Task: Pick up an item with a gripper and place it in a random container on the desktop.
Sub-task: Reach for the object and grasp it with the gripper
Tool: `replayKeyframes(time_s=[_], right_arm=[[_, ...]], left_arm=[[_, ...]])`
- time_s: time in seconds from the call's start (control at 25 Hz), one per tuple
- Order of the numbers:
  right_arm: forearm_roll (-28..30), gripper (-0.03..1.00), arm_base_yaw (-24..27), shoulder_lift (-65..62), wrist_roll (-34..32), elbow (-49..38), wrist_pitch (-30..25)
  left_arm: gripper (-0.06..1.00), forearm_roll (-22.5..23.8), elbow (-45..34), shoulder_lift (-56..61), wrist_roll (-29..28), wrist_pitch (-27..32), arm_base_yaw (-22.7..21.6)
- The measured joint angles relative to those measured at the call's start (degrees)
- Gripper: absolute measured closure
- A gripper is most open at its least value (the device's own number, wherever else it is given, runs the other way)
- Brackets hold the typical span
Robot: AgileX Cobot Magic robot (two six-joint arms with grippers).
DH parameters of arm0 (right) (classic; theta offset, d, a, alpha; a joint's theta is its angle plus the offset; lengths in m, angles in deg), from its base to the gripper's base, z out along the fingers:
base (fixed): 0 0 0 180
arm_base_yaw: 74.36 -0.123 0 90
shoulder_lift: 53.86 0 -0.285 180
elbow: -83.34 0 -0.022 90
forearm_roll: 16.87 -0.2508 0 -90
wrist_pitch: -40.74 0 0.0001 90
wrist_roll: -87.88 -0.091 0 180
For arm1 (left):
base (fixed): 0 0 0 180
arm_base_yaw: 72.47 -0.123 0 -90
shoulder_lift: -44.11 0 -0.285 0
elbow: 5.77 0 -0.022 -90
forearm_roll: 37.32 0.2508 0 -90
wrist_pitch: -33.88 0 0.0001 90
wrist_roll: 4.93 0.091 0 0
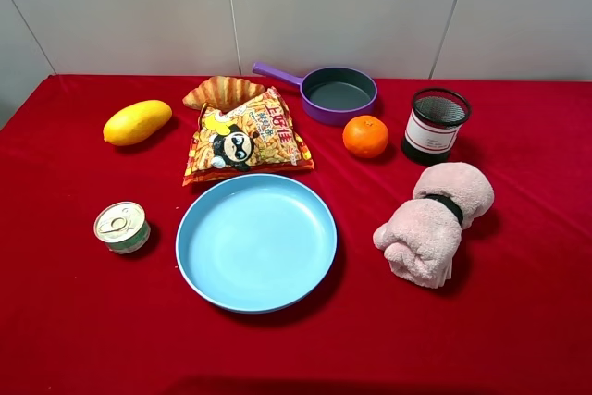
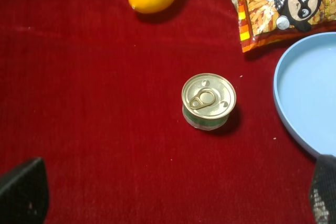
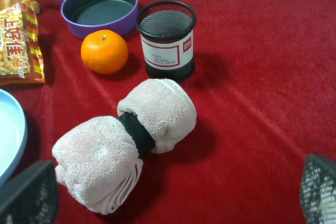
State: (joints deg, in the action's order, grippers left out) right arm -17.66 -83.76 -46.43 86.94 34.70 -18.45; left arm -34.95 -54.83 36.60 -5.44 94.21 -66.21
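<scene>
While nothing is lifted yet, the snack bag (image 1: 248, 139) lies flat just beyond the far rim of the blue plate (image 1: 256, 241), which sits empty. The left gripper (image 2: 172, 196) and right gripper (image 3: 173, 195) both gape wide, holding nothing. A croissant (image 1: 222, 92) crowds the bag on the side away from the plate. The can (image 1: 121, 227) and towel roll (image 1: 432, 222) flank the plate, well clear.

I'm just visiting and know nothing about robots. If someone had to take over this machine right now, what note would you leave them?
Left gripper: jaws open, empty, near the tin can.
Right gripper: jaws open, empty, near the rolled pink towel.
Snack bag: flat on the red tabletop at the far edge of the blue plate, which holds nothing.
Done: nothing.
Left: grasp the bag and place it on the plate.
</scene>
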Motion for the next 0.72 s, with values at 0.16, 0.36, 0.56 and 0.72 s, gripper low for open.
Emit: replayKeyframes(time_s=[0.16,0.36,0.56,0.72], right_arm=[[0.0,0.28,0.0,0.0,0.0,0.0,0.0],[0.0,0.28,0.0,0.0,0.0,0.0,0.0],[0.0,0.28,0.0,0.0,0.0,0.0,0.0],[0.0,0.28,0.0,0.0,0.0,0.0,0.0]], left_arm=[[-0.05,0.0,0.0,0.0,0.0,0.0,0.0],[-0.05,0.0,0.0,0.0,0.0,0.0,0.0],[-0.05,0.0,0.0,0.0,0.0,0.0,0.0],[-0.05,0.0,0.0,0.0,0.0,0.0,0.0]])
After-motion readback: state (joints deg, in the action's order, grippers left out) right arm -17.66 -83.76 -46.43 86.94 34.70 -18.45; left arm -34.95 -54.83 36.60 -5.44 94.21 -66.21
